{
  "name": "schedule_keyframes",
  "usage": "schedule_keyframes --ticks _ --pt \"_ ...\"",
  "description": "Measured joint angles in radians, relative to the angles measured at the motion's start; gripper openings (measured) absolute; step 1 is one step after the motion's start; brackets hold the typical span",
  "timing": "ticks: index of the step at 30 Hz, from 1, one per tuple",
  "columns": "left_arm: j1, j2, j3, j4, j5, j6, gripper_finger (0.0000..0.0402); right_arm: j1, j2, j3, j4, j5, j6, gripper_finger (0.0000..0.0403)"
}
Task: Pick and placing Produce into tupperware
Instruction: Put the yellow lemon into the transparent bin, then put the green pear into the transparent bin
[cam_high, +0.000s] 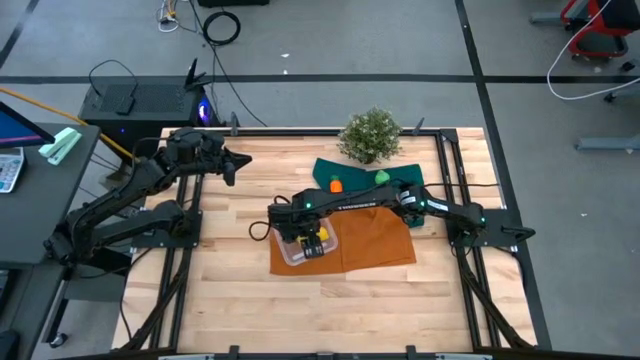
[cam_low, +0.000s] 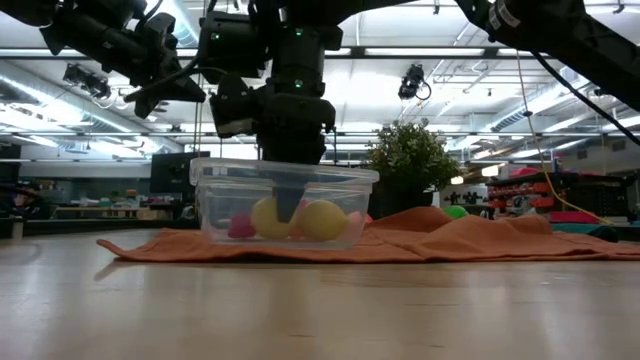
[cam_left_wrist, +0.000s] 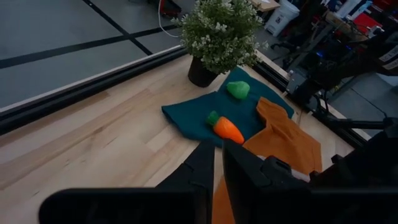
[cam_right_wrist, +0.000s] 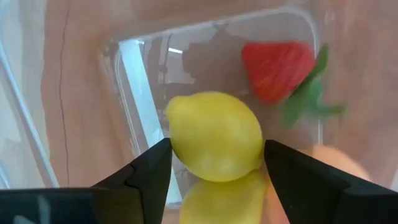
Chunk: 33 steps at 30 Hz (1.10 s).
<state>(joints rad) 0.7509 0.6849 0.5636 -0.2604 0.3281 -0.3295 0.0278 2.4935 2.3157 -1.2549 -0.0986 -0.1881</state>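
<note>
Right tool (cam_right_wrist: 214, 163) inside clear square plastic tupperware (cam_high: 284, 255), fingers spread, straddling smooth yellow lemon (cam_right_wrist: 214, 135); left tool (cam_high: 237, 160) clenched, near far-left table corner.

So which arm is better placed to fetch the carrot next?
Probably the right. Its end effector is already in the tupperware, open around a lemon, with the carrot nearby on the green cloth. The left end effector waits at the table's far-left edge.

Grey floor (cam_high: 400, 40), bright ceiling lights (cam_low: 560, 75).

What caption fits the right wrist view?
Right gripper open around a lemon inside the tupperware, beside a strawberry.
</note>
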Motion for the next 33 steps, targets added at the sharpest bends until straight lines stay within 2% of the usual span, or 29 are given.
schedule_keyframes --ticks 15,21,33 --pt "0.000 0.000 0.000 0.002 -0.001 0.000 0.0035 -0.006 -0.035 0.022 -0.070 0.032 0.003 0.0222" --pt "0.000 0.000 0.000 0.006 -0.001 0.000 0.0040 -0.026 -0.094 0.023 -0.116 0.106 0.014 0.0220" --pt "0.000 0.000 0.000 0.005 -0.001 0.001 0.0038 -0.138 -0.346 -0.049 -0.152 0.206 0.287 0.0201"
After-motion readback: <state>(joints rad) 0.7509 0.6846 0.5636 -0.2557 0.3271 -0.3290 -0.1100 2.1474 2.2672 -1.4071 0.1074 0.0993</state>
